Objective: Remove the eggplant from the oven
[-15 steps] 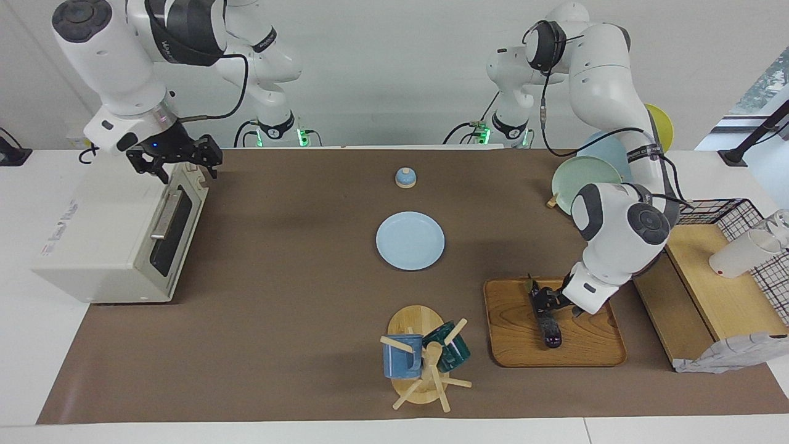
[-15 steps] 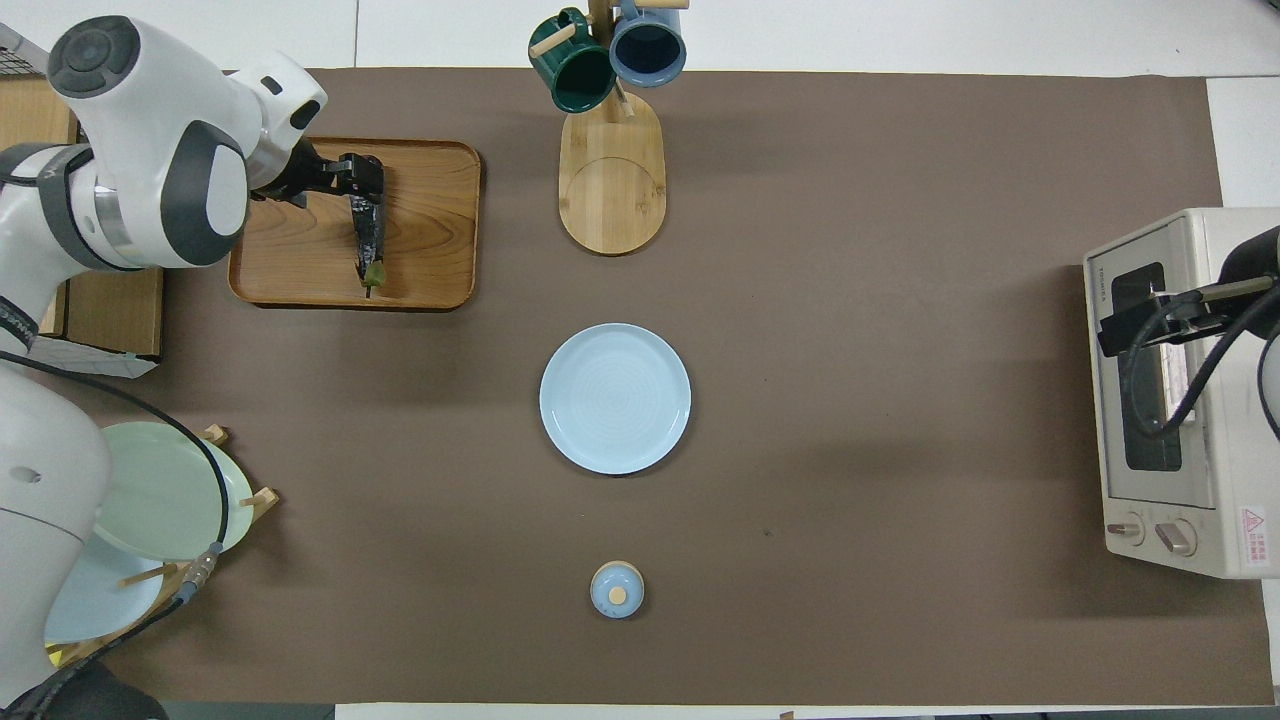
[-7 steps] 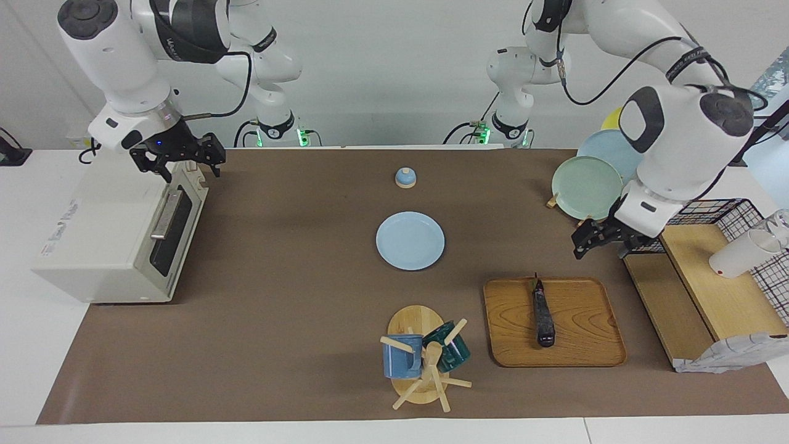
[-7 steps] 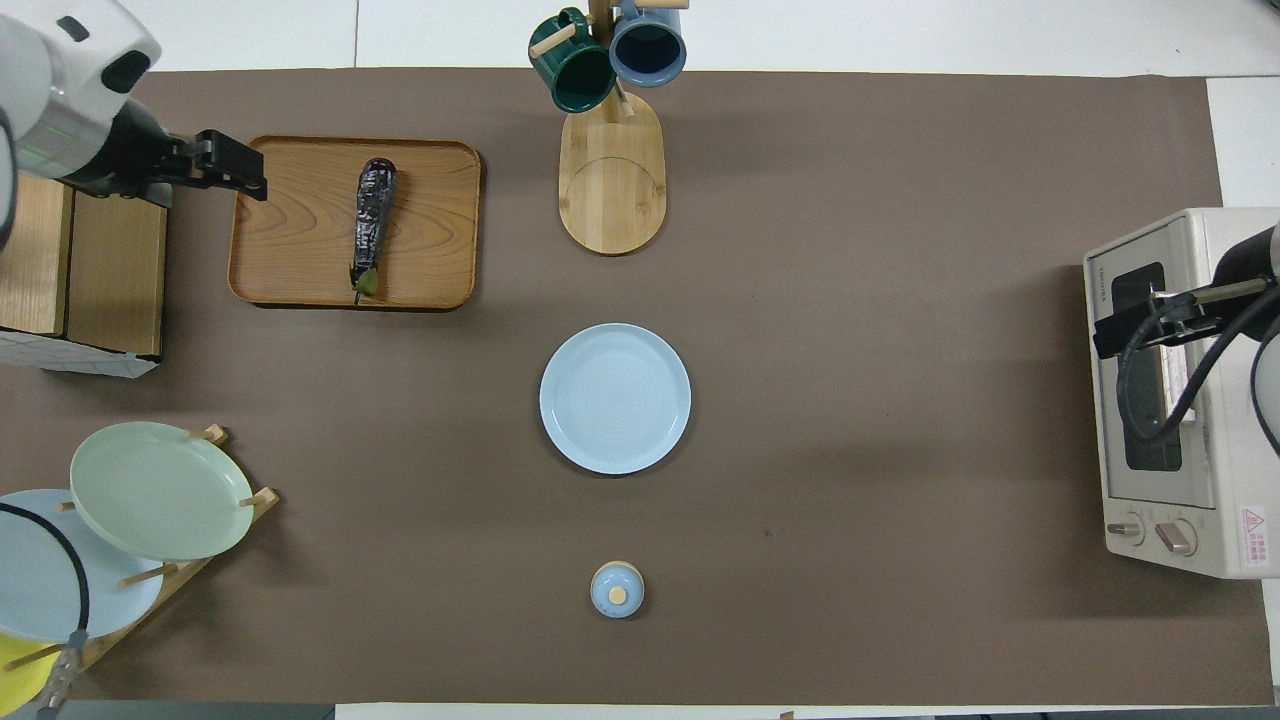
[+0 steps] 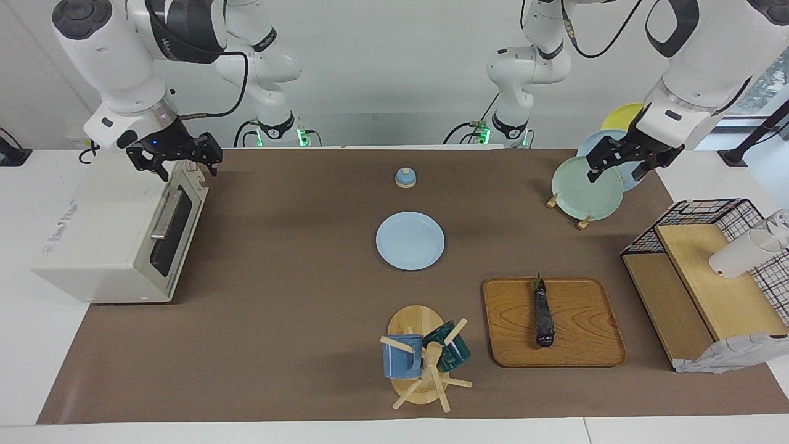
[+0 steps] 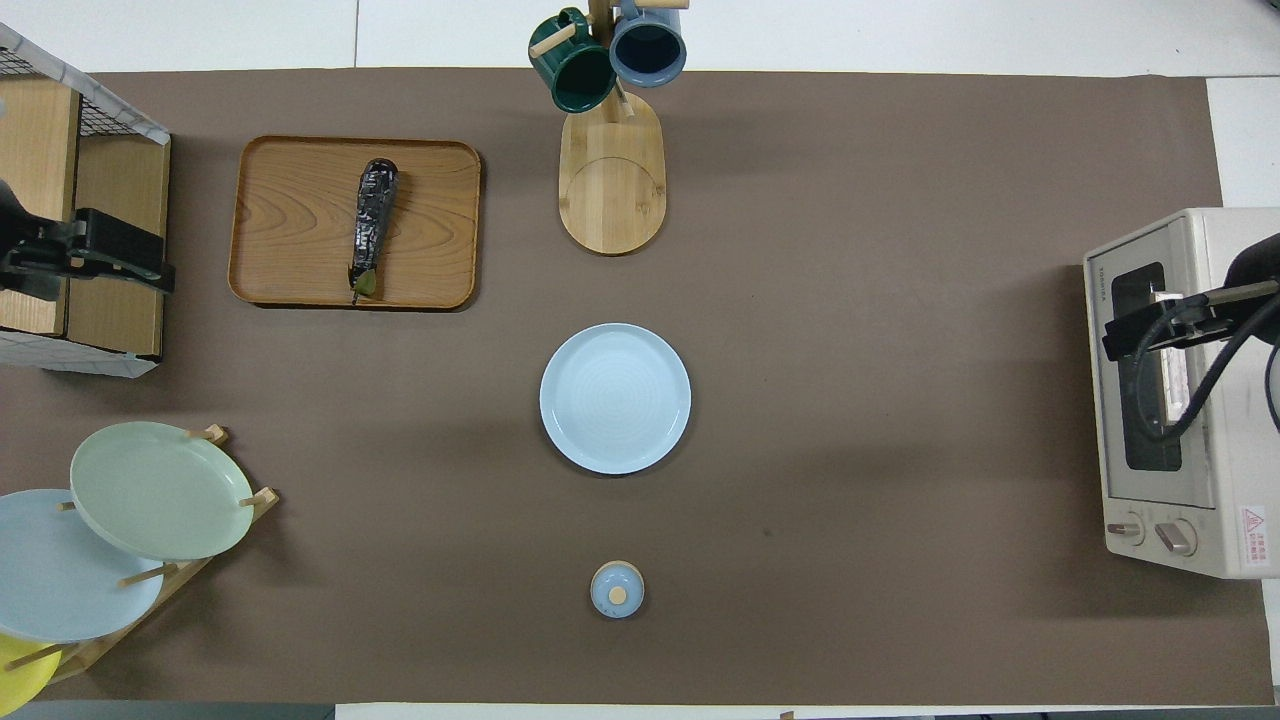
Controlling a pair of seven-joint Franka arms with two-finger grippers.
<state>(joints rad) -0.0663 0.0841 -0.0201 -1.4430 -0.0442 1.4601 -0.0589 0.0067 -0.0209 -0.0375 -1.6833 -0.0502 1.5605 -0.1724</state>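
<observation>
The dark, glossy eggplant (image 5: 542,311) (image 6: 372,225) lies on a wooden tray (image 5: 610,345) (image 6: 290,200) toward the left arm's end of the table, with nothing holding it. The off-white oven (image 5: 98,228) (image 6: 1190,250) stands at the right arm's end with its glass door shut. My left gripper (image 5: 616,171) (image 6: 150,265) hangs open and empty in the air over the left arm's end of the table. My right gripper (image 5: 188,169) (image 6: 1120,335) waits open and empty just above the oven's top front edge.
A light blue plate (image 5: 410,240) lies mid-table, with a small blue knobbed lid (image 5: 405,177) nearer the robots. A mug tree (image 5: 422,357) holds two mugs beside the tray. A plate rack (image 5: 585,188) and a wire-mesh shelf (image 5: 709,271) with a white cup (image 5: 739,256) crowd the left arm's end.
My left gripper has let go of the eggplant on the tray, risen and swung back toward the robots. The right gripper has stayed over the oven.
</observation>
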